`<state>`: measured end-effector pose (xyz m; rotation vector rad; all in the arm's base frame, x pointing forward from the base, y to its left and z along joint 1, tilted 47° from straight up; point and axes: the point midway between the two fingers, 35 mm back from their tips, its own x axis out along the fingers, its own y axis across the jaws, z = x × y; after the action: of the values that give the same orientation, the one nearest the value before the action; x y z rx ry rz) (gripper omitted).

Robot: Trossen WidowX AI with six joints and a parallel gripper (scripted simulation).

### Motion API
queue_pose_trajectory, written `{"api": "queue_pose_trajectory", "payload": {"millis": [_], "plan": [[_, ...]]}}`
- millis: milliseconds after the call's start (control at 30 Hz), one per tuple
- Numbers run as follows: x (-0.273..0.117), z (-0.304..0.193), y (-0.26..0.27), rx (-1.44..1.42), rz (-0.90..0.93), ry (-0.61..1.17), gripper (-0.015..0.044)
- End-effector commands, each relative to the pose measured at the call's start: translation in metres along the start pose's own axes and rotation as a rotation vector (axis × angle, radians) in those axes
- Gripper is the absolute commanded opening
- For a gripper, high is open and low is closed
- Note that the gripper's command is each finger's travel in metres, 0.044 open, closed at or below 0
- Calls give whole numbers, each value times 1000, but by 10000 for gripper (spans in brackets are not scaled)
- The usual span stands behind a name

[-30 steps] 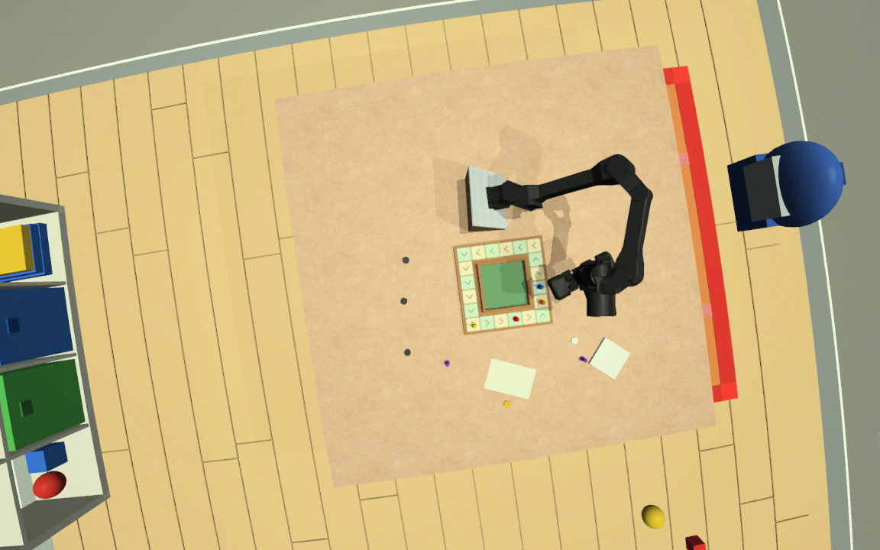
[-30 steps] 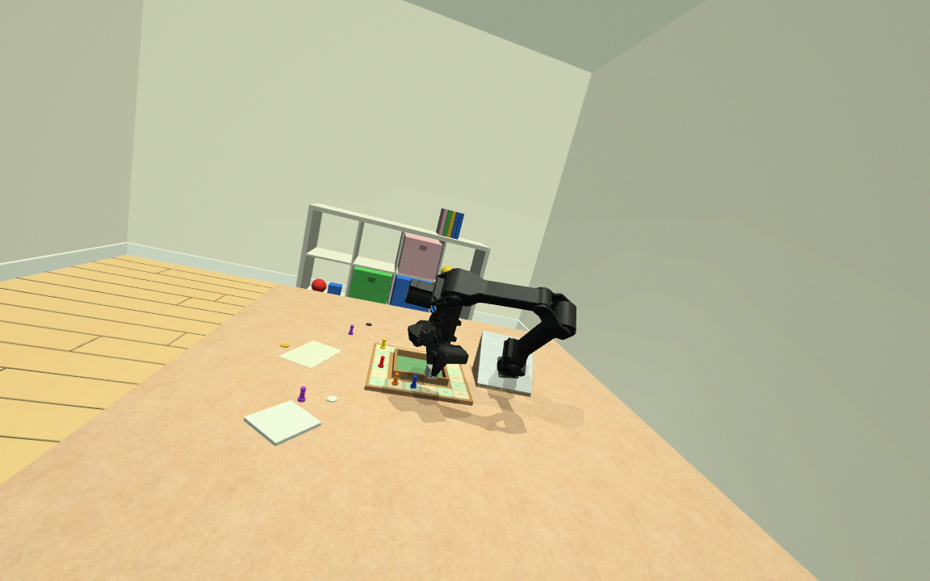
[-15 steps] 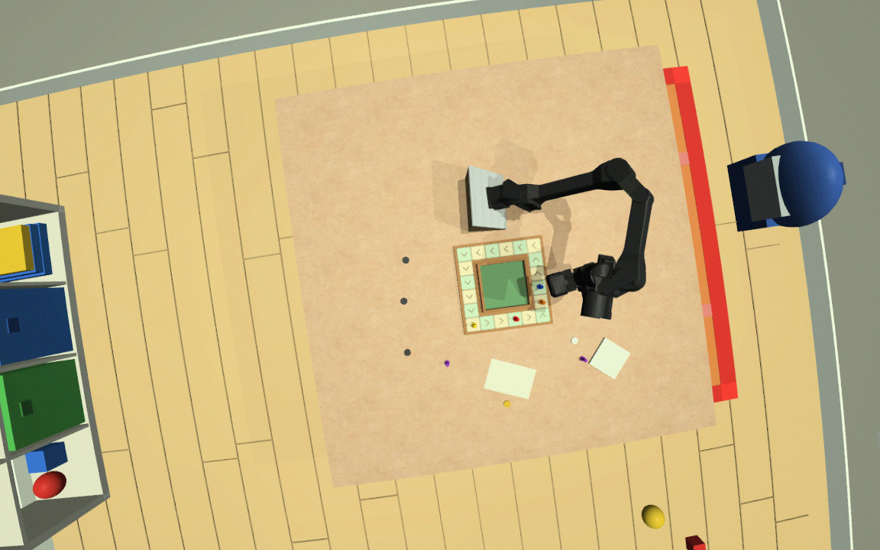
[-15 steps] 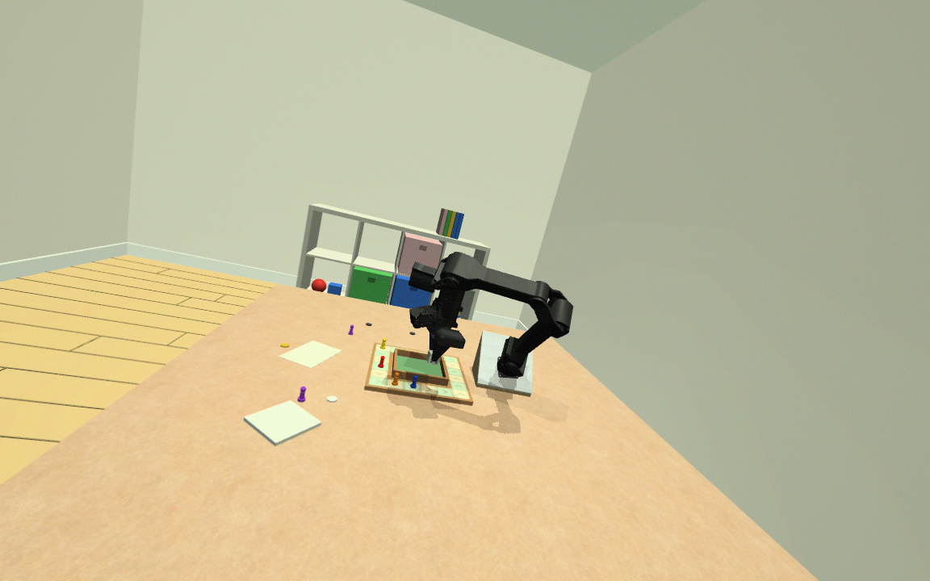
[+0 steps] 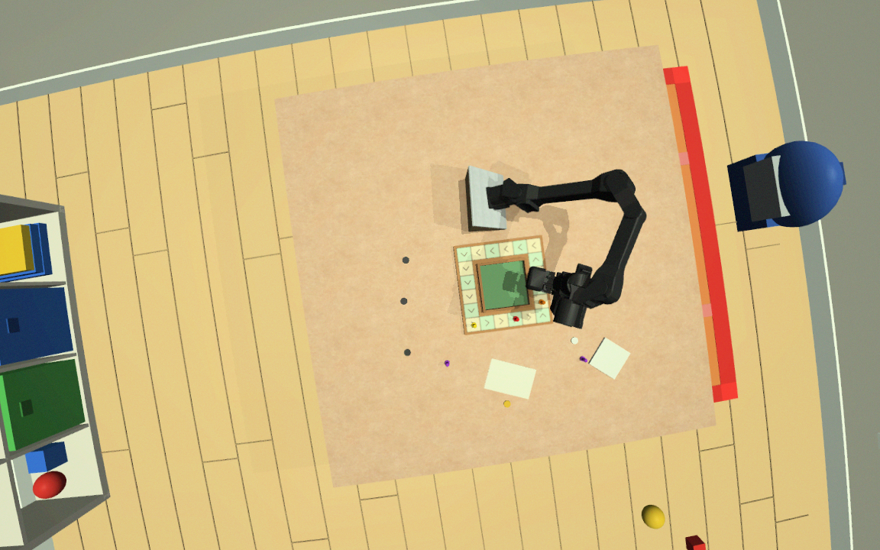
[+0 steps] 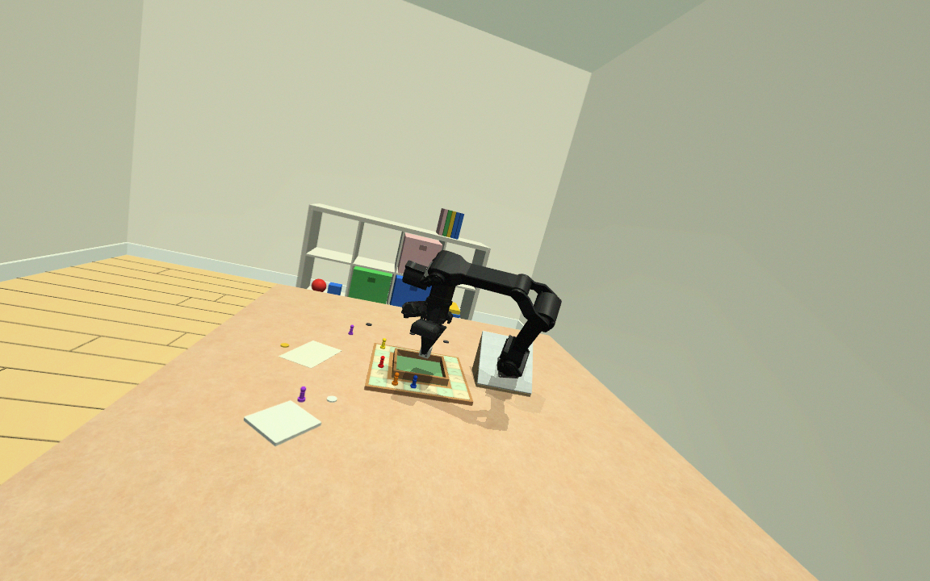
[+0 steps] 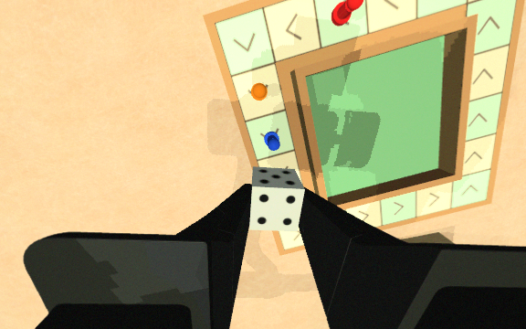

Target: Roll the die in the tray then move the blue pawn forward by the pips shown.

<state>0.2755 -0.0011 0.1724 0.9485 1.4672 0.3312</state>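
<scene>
The black parallel-jaw gripper is clamped on the white black-pipped cube die, above the board's edge track, with the green-floored wooden tray ahead.

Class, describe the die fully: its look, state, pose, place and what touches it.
The die is a white cube with black pips: four on the face toward the wrist camera, five on the adjoining face. It looks smooth and hard. It is pinched between the black claw fingers, lifted above the board's edge, beside the green tray, not over it.

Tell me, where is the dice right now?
The die is pinched in the robot's hand, lifted above the board's edge in the wrist view, just below the blue pawn and beside the green tray.
</scene>
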Motion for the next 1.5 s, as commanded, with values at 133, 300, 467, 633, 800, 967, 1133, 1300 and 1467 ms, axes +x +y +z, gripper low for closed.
{"api": "queue_pose_trajectory", "payload": {"millis": [133, 300, 467, 633, 800, 967, 1133, 1300, 1467], "plan": [[7, 10, -27, 244, 0, 5, 0], [10, 16, -43, 410, -4, 7, 0], [14, 21, -59, 578, -9, 11, 0], [18, 25, -76, 747, -14, 14, 0], [22, 28, -92, 915, -18, 18, 0], [26, 29, -108, 1082, -23, 22, 0], [29, 30, -120, 1198, -26, 25, 0], [32, 28, -120, 1196, -74, 2, 0], [38, 23, -123, 1186, -222, -95, 0]]}}
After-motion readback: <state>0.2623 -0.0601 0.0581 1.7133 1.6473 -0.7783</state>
